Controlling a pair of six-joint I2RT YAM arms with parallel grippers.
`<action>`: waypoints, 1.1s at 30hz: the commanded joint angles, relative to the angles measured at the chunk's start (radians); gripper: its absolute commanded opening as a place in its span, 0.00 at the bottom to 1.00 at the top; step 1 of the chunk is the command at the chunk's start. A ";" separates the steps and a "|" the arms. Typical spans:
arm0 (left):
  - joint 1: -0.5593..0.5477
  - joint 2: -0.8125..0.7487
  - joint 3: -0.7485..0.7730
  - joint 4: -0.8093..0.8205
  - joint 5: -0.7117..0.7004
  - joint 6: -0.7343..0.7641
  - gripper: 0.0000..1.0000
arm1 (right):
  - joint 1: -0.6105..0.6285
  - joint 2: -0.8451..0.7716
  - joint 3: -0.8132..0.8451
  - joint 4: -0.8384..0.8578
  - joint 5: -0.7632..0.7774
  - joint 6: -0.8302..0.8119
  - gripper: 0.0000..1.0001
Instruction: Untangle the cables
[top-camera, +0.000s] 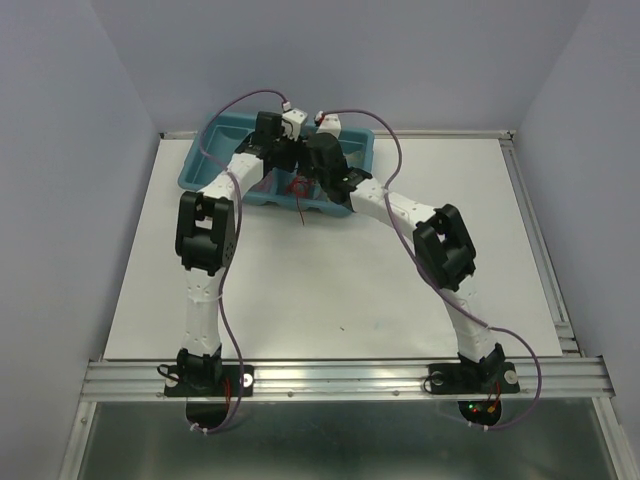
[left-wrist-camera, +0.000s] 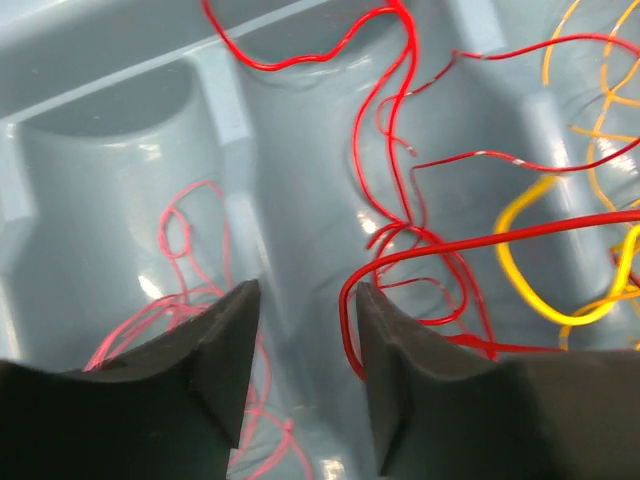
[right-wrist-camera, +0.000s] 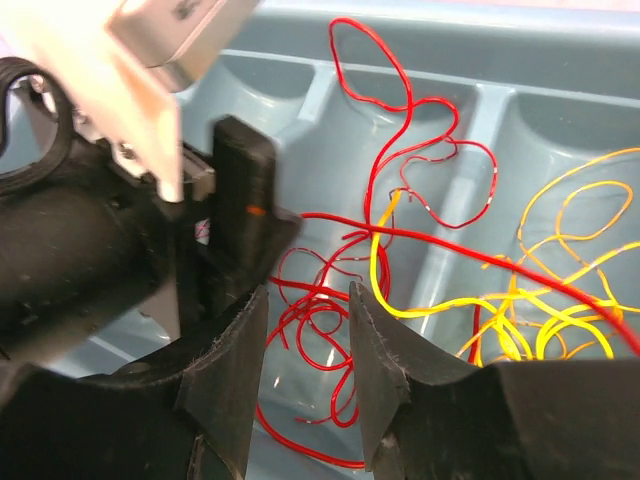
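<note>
Looking down from above, you have both arms reaching into the blue tray (top-camera: 196, 170) at the far edge of the table (top-camera: 330, 280), their wrists close together over its middle.

Left gripper (left-wrist-camera: 305, 300): jaws parted, nothing between the pads. A red cable (left-wrist-camera: 385, 130) loops just beside the inner face of one finger but is not pinched.

Right gripper (right-wrist-camera: 308, 300): jaws likewise parted and gripping nothing. It hangs over a cluster of red loops on the tray floor.

The cables lie inside the tray. Red strands cross the dividers between its compartments. A yellow cable (left-wrist-camera: 520, 270) and a thinner orange cable (left-wrist-camera: 600, 120) sit in the compartment beside the red, and a long red run passes across the yellow. Pale pink strands (left-wrist-camera: 180, 230) lie apart in their own compartment, under the left gripper's other finger.

In the overhead view, one red strand (top-camera: 300, 205) hangs over the tray's near rim toward the table.
</note>
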 joint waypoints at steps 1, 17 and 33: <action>-0.002 -0.040 -0.011 0.022 -0.039 0.015 0.60 | -0.006 -0.037 -0.038 0.076 -0.020 -0.009 0.31; 0.084 -0.239 -0.109 0.036 0.186 -0.026 0.93 | -0.011 -0.074 -0.121 0.136 0.003 0.014 0.25; 0.096 -0.354 -0.220 0.005 0.363 0.034 0.98 | -0.026 -0.098 -0.161 0.176 0.000 0.036 0.22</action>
